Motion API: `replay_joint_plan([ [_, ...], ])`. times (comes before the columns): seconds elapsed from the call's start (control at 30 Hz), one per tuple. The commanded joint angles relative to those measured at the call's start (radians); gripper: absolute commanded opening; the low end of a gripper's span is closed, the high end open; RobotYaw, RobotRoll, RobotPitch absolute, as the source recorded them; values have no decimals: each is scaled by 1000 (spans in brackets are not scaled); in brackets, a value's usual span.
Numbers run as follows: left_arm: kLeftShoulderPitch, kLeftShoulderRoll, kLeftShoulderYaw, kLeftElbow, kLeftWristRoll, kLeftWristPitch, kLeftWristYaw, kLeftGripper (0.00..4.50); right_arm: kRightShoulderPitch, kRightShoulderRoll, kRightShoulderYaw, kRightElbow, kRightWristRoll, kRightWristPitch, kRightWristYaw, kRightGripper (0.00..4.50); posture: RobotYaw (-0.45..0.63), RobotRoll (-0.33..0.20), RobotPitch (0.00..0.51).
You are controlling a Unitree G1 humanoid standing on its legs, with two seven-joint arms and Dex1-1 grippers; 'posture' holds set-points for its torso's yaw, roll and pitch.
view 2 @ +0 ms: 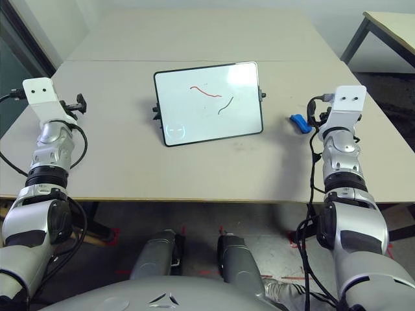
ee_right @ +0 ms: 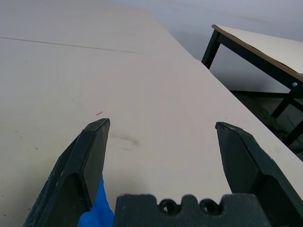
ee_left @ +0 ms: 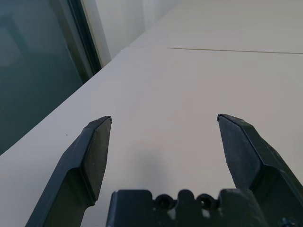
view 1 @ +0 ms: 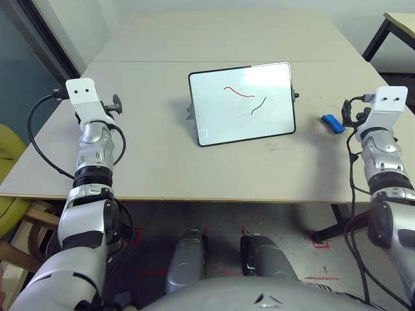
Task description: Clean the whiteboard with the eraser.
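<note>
Picking up the eraser comes first, as I judge it. Across the pale surface (view 1: 162, 162), the whiteboard (view 1: 243, 103) stands propped at the middle, tilted back on its legs, with a red and a black squiggle on it. The left gripper (ee_left: 163, 142) hangs with jaws wide over bare surface, well apart from the board. The right gripper (ee_right: 161, 146) also has jaws wide, empty. The eraser (view 1: 332, 123) lies just beside it, on the board's side. A good grasp means shifting inward and dropping over the block's short width. Most of the eraser is hidden behind one finger in the right wrist view.
</note>
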Motion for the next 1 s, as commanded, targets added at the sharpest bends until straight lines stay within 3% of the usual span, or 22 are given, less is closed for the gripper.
replay_joint_plan([
  [0.03,-4,4,0,10,6,8,3,4500,1,4,1,-5,2,11,-2,4454,270,0,74],
  [0.3,-4,14,-4,12,8,5,-12,4500,12,-3,-3,-54,14,36,41,4454,260,0,81],
  [0.47,-4,42,-35,-28,13,-10,-117,4500,-12,-28,5,-101,31,122,125,4454,282,0,65],
  [0.63,12,73,-71,-144,-41,6,-383,4500,-47,-91,73,-102,-30,214,207,4454,291,0,56],
  [1.0,118,242,-166,-577,-254,383,-994,4500,-128,-186,171,-90,-72,401,442,4454,337,0,51],
])
